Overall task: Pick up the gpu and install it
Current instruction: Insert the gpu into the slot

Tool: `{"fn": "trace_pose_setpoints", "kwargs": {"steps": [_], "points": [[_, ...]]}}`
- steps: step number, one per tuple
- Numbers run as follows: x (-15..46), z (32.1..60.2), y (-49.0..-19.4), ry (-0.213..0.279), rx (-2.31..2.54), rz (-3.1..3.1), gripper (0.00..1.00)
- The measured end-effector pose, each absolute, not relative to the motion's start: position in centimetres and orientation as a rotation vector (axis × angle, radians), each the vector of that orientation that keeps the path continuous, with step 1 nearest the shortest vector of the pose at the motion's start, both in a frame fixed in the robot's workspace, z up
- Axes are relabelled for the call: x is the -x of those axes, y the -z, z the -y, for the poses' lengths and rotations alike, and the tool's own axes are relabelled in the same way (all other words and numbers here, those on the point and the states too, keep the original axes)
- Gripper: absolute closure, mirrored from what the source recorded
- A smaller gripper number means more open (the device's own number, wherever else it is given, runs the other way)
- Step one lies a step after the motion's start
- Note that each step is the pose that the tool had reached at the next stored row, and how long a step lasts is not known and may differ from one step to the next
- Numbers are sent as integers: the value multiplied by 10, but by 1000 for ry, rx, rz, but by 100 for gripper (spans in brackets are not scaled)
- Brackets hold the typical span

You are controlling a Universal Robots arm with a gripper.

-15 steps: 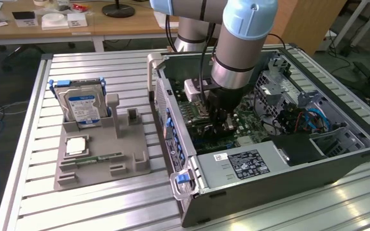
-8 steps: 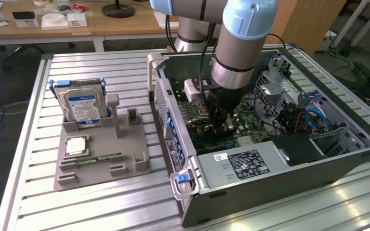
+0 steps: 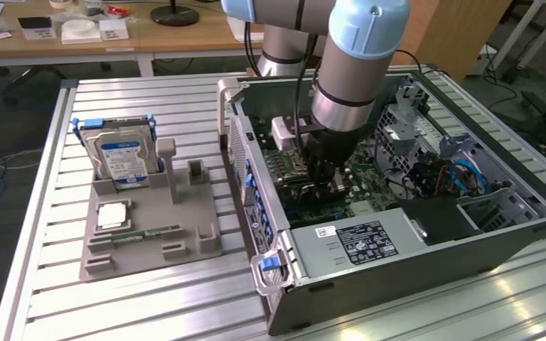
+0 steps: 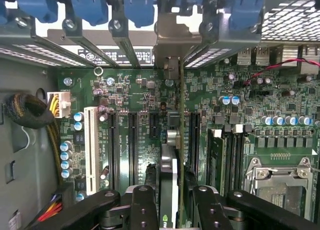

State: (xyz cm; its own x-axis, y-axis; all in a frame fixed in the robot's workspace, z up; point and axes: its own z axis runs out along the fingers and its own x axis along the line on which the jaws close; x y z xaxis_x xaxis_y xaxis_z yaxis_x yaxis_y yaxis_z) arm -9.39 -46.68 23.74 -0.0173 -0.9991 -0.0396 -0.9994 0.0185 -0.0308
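The gpu (image 4: 169, 172) stands edge-on in a motherboard slot inside the computer case (image 3: 397, 249). Its silver end bracket (image 4: 170, 47) sits against the rear slot openings under the blue clips. In the wrist view my gripper (image 4: 172, 197) straddles the card, with one black finger (image 4: 144, 205) on each side of it. A narrow gap shows between the card and each finger, so the jaws stand open around it. In the exterior view the gripper (image 3: 325, 181) reaches straight down into the case over the motherboard (image 3: 301, 192), and the arm hides the card.
A grey holder (image 3: 150, 227) on the slatted table at the exterior view's left carries a hard drive with a blue-white label (image 3: 121, 160), a square chip (image 3: 111, 213) and a narrow green memory stick (image 3: 145, 233). Case walls, drive cage (image 3: 500, 206) and cables (image 3: 443, 177) surround the gripper.
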Motion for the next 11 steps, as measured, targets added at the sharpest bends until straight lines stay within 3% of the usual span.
{"fn": "trace_pose_setpoints", "kwargs": {"steps": [11], "points": [[94,466,-247,-9,2166,-2206,66]]}}
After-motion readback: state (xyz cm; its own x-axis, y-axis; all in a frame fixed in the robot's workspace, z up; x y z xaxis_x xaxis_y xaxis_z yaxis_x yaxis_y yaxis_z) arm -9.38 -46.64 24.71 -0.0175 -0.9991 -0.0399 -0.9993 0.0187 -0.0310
